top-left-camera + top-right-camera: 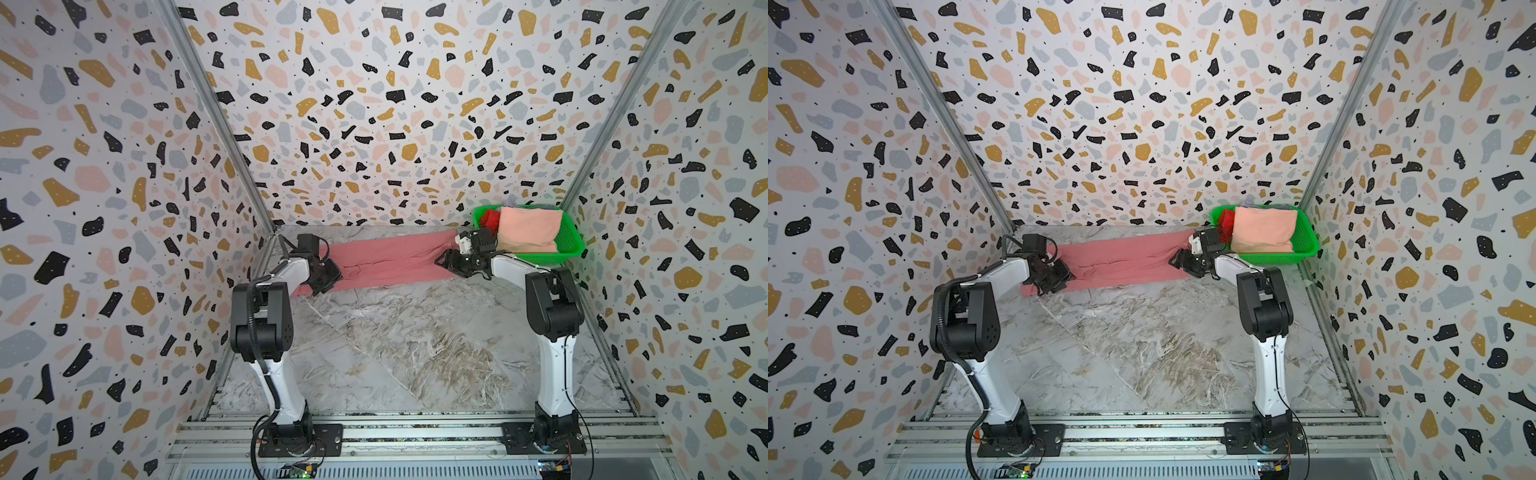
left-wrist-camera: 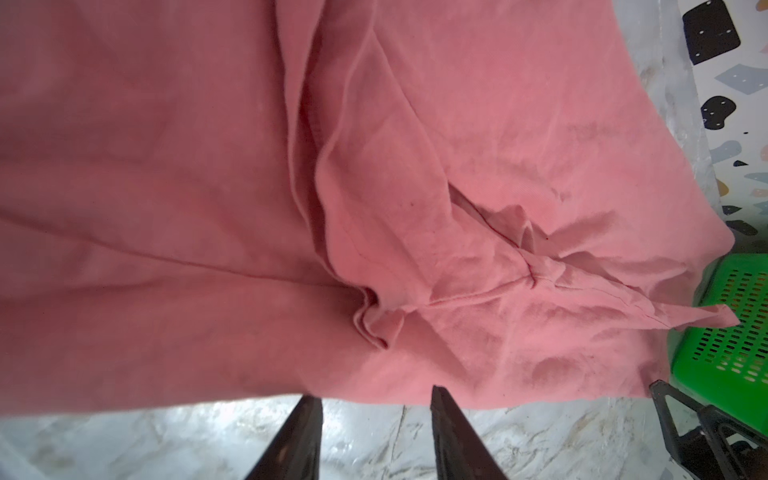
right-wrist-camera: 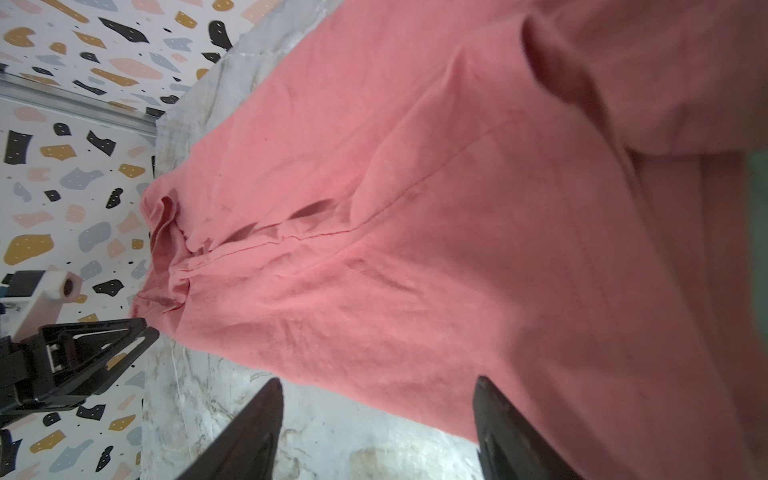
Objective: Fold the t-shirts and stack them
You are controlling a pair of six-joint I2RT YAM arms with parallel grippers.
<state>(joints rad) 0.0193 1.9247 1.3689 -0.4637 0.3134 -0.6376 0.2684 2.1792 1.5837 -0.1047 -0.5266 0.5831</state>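
L gripper [image 2: 372,395] & R gripper [image 3: 379,380] gape empty, pink shirt [image 1: 386,259] edge just ahead; best pinch all layers evenly, then fold.

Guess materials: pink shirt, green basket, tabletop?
Pink shirt: soft cotton-like cloth, matte; it creases and shows stitched seams.
Green basket: moulded plastic, slightly glossy, slotted mesh walls.
Tabletop: marble-look, grey-brown veining, faint sheen; real stone or printed laminate, cannot tell.
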